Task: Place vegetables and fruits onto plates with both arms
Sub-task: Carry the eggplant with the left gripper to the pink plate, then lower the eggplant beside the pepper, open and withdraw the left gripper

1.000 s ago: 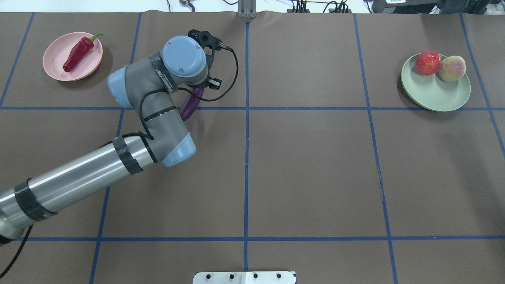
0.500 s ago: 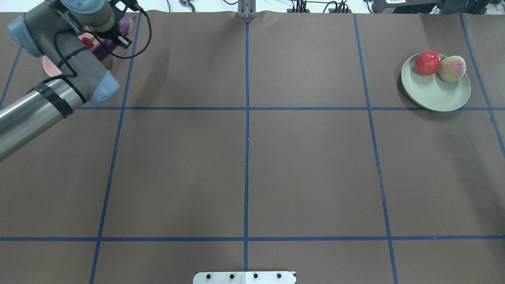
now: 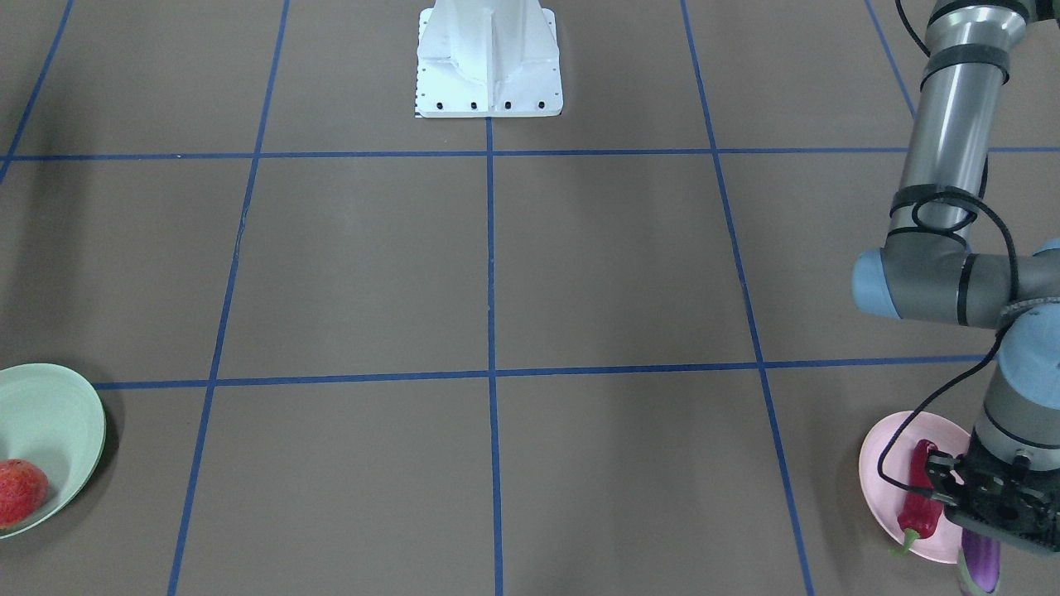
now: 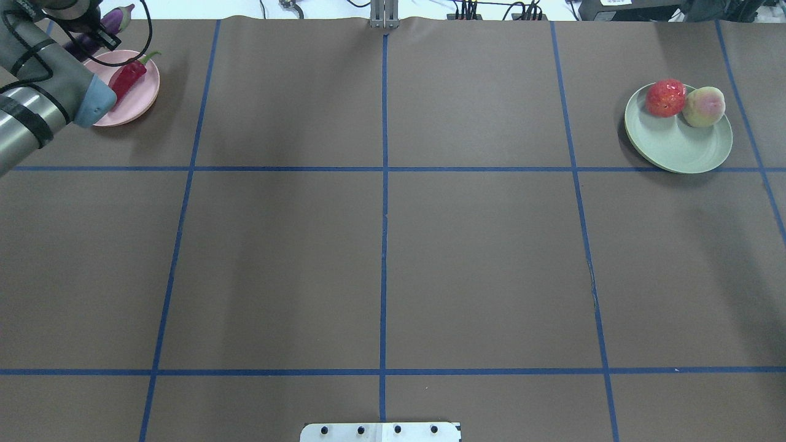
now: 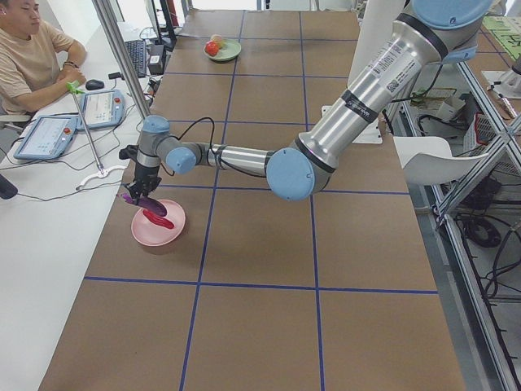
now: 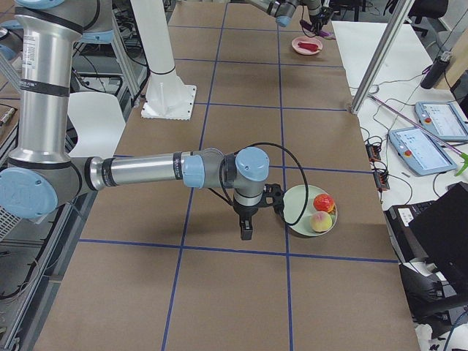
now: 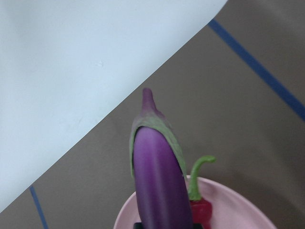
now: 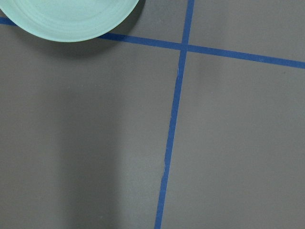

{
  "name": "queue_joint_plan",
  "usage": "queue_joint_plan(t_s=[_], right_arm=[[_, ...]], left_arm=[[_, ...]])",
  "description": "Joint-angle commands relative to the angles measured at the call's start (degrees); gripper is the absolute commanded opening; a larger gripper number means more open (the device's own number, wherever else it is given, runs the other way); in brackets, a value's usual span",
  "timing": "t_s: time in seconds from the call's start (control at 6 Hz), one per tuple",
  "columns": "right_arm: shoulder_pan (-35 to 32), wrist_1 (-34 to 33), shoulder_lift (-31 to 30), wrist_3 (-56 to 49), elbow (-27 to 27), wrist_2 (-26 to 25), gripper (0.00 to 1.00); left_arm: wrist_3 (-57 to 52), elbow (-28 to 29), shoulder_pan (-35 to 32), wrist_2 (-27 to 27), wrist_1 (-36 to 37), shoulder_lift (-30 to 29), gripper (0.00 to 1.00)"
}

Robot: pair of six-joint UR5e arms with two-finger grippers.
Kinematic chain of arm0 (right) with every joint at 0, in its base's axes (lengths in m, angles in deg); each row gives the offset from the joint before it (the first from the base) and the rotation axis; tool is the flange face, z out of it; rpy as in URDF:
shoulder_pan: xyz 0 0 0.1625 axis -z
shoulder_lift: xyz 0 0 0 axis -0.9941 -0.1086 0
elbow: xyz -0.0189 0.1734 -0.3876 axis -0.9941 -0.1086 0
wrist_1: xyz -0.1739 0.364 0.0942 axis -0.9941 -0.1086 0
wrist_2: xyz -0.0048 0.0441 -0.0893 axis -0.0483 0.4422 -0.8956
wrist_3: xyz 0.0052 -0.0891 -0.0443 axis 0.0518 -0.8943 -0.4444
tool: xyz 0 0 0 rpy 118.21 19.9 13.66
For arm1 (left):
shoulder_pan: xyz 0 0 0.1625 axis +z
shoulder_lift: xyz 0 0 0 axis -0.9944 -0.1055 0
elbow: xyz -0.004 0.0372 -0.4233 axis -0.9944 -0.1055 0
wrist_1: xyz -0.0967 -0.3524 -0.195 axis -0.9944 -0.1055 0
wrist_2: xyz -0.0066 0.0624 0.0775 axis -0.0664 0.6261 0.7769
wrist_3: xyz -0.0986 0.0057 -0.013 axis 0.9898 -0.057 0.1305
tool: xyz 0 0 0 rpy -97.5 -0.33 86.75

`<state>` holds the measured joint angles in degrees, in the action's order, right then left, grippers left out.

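Left wrist-mounted: eggplant (image 7: pixel 159 191) clamped in left jaws, cap end past pink plate (image 7: pixel 233 210) rim; right jaws cannot tell.

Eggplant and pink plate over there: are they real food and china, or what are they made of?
The eggplant looks like a plastic or rubber model. Its purple skin is very smooth and evenly glossy, and the green cap looks neatly moulded. A real one cannot be ruled out. The pink plate looks like matte plastic, with a flat pale colour and no shine or glaze.
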<state>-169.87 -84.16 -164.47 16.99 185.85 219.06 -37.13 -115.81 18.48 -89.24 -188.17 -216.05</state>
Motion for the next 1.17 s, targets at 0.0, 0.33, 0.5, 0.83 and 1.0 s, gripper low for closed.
queue_joint_plan(t_s=[0.0,0.33,0.5,0.83,1.0], right_arm=[[0.06,0.0,0.17,0.0,-0.01,0.07,1.0],[0.06,0.09,0.25,0.0,0.08,0.07,1.0],[0.06,0.09,0.26,0.0,0.08,0.07,1.0],[0.06,0.09,0.43,0.0,0.16,-0.02,1.0],[0.06,0.17,0.52,0.0,0.17,-0.02,1.0]], left_arm=[[0.24,2.49,0.94,1.09,-3.17,0.49,0.43],[0.24,2.06,2.09,1.1,-6.61,2.95,1.0],[0.33,1.27,1.92,0.66,-6.62,2.7,1.0],[1.12,-6.0,-2.27,-12.86,-0.42,2.52,1.0],[0.94,-10.73,-5.95,-20.53,2.58,3.65,1.0]])
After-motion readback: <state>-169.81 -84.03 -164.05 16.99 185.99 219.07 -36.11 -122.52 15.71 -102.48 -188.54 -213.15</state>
